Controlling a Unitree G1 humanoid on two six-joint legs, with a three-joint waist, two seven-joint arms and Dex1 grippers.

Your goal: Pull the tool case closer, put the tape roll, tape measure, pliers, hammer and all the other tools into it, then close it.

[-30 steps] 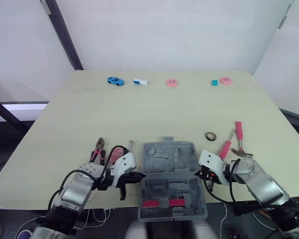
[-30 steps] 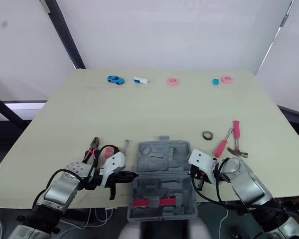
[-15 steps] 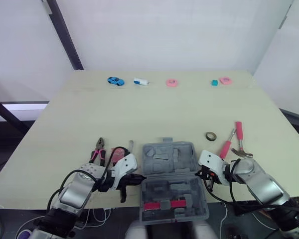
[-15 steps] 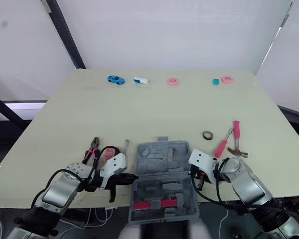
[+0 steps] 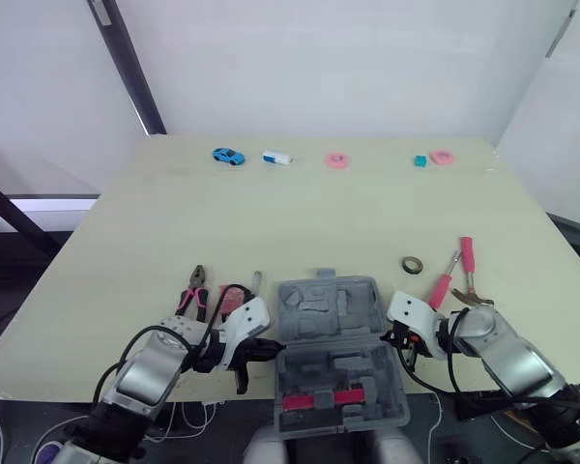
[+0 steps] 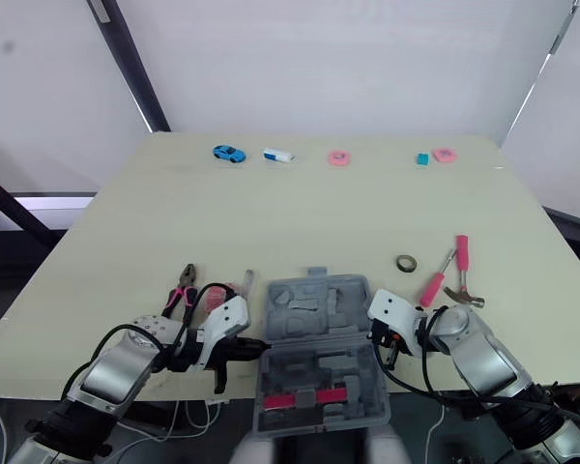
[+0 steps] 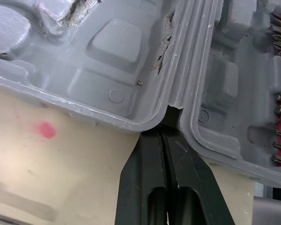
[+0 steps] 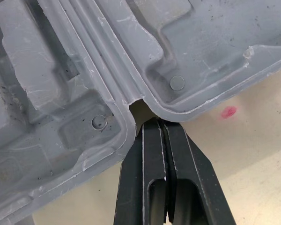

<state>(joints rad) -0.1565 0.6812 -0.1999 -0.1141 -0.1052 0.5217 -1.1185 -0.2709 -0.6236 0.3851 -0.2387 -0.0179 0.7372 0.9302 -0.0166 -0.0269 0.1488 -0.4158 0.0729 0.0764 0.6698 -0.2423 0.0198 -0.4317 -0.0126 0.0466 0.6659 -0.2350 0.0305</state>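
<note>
Pale bench (image 5: 319, 222), head view: the open tool case (image 5: 329, 311) sits at the near edge. Left wrist view: left gripper (image 7: 164, 134) closed, tips in its hinge notch. Right wrist view: right gripper (image 8: 160, 123) likewise. Rigid, probably light plastic; pull by those notches.

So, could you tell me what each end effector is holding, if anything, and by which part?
Nothing is clamped: the left end effector and right end effector are both shut, tips set in the hinge notches of the tool case.
</note>
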